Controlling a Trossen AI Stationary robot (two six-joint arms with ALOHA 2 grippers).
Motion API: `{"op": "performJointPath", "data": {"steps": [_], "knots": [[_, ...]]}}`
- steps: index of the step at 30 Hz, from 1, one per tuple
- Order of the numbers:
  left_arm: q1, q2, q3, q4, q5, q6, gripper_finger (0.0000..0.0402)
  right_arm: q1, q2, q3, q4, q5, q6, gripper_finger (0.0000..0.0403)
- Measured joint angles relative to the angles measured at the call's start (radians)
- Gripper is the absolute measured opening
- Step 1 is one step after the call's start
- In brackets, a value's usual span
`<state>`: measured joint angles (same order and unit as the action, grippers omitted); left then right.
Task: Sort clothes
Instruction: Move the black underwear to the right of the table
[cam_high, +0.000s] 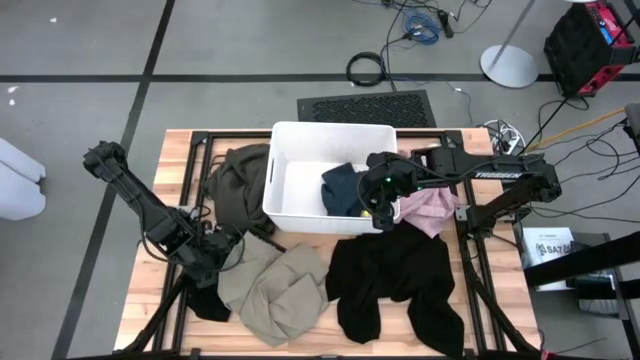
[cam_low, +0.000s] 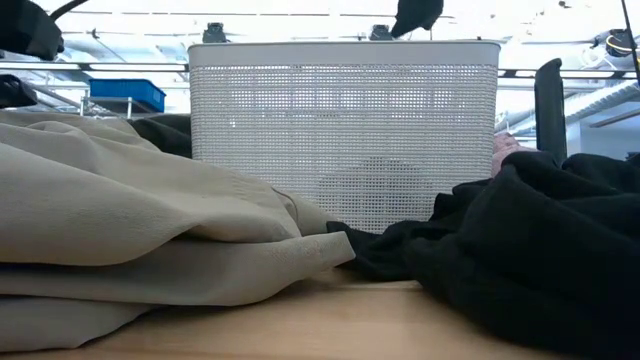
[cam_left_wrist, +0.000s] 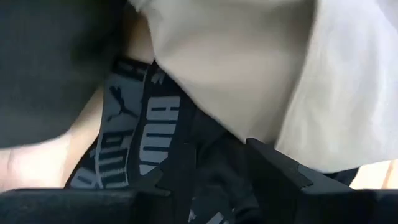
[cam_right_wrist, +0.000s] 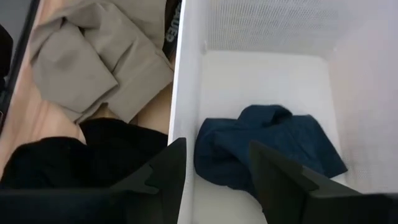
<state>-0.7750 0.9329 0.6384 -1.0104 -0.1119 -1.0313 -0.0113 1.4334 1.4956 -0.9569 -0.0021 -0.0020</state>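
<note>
The white bin (cam_high: 330, 190) stands at the table's far middle with the dark teal garment (cam_right_wrist: 267, 146) on its floor. My right gripper (cam_right_wrist: 214, 180) hangs open above the bin's near right part, over the teal garment. Left of the bin lies the olive-green garment (cam_high: 238, 180), right of it the pink one (cam_high: 428, 208). The beige garment (cam_high: 275, 290) and the large black garment (cam_high: 395, 285) lie spread at the near side. My left gripper (cam_left_wrist: 208, 168) points down, open, at a small black garment with a lettered waistband (cam_left_wrist: 134, 124) beside the beige cloth's edge (cam_left_wrist: 249, 68). My left gripper stands with its fingers (cam_left_wrist: 273, 171) close over the small black garment beside its waistband, coming from above. Whether they touch the cloth I cannot tell.
The bin's mesh wall (cam_low: 345, 130) rises between the beige heap (cam_low: 130, 220) and the black heap (cam_low: 540, 250) in the low view. Bare wood (cam_high: 150, 300) shows at the near left. Dark frame rails (cam_high: 200, 150) run along the table's edges.
</note>
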Motion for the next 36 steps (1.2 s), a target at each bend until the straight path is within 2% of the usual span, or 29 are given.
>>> {"op": "performJointPath", "data": {"steps": [4, 16, 19, 24, 31, 36], "knots": [[0.000, 0.039, 0.000, -0.056, 0.010, 0.003, 0.0150, 0.000, 0.000, -0.015, 0.005, 0.000, -0.005, 0.0162], [0.000, 0.236, -0.001, -0.054, -0.034, 0.043, 0.0147, 0.000, 0.000, -0.020, 0.053, 0.000, -0.028, 0.0162], [0.000, 0.285, -0.001, -0.054, -0.034, 0.043, 0.0121, 0.000, 0.000, -0.020, 0.064, -0.001, -0.028, 0.0162], [0.000, 0.318, -0.001, -0.038, -0.034, 0.043, 0.0019, 0.000, 0.000, -0.020, 0.067, 0.000, -0.016, 0.0162], [0.000, 0.285, 0.024, -0.009, -0.057, 0.044, 0.0004, 0.000, 0.000, -0.020, 0.067, -0.001, -0.002, 0.0162], [0.000, 0.227, 0.070, -0.009, -0.127, 0.052, 0.0003, 0.000, 0.000, -0.020, 0.068, -0.001, 0.010, 0.0162]]}}
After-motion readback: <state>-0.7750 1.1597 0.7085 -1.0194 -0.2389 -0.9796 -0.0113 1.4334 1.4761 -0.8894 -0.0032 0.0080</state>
